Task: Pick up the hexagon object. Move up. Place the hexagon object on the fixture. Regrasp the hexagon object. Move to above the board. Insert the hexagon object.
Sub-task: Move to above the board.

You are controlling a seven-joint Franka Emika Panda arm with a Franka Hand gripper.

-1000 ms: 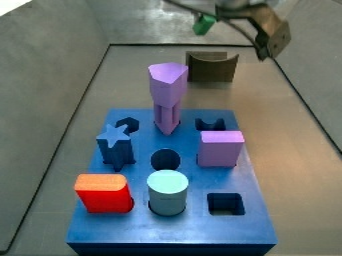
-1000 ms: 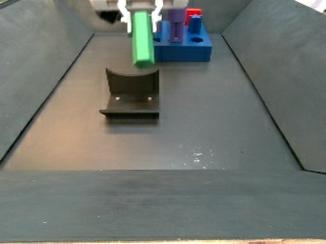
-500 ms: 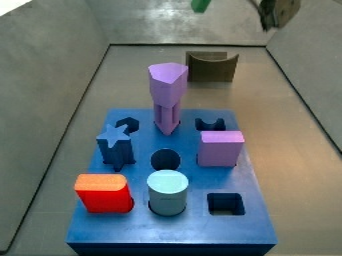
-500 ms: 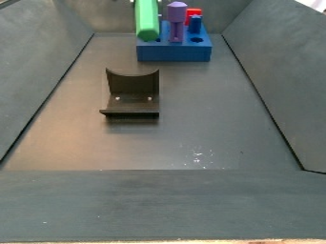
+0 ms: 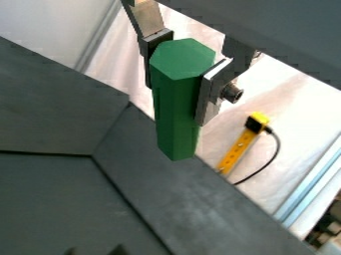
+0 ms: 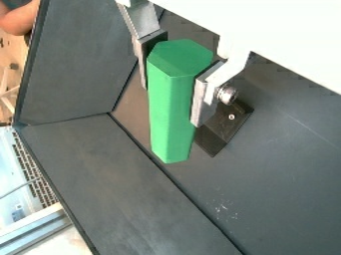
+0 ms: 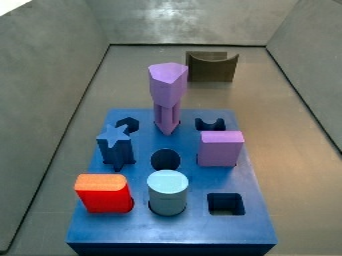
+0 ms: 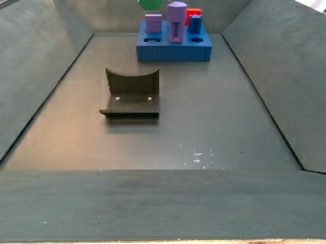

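The hexagon object [image 5: 176, 95], a bright green bar, is held tilted between my gripper's [image 5: 181, 72] silver fingers [image 5: 213, 88]; both wrist views show the gripper [image 6: 177, 82] shut on the upper end of the hexagon object [image 6: 173, 115]. In a side view only its green lower tip [image 8: 152, 4] shows at the top edge, high above the floor. The gripper is out of view in both side views. The fixture [image 8: 132, 93] stands on the grey floor, also seen as the fixture [image 7: 211, 66] beyond the board [image 7: 140, 125]. The blue board [image 8: 174, 50] lies at the far end.
On the board stand a lilac pillar [image 7: 166, 95], a pale teal cylinder [image 7: 167, 192], a red block [image 7: 102, 192], a lilac cube [image 7: 221, 148] and a blue star [image 7: 116, 140]. A round hole [image 7: 164, 159] and a square hole [image 7: 225, 203] are open. Sloped grey walls [image 8: 38, 86] enclose the floor.
The gripper has risen with the hexagon object. It has left the top of one side view, and only the bar's tip remains in the other.
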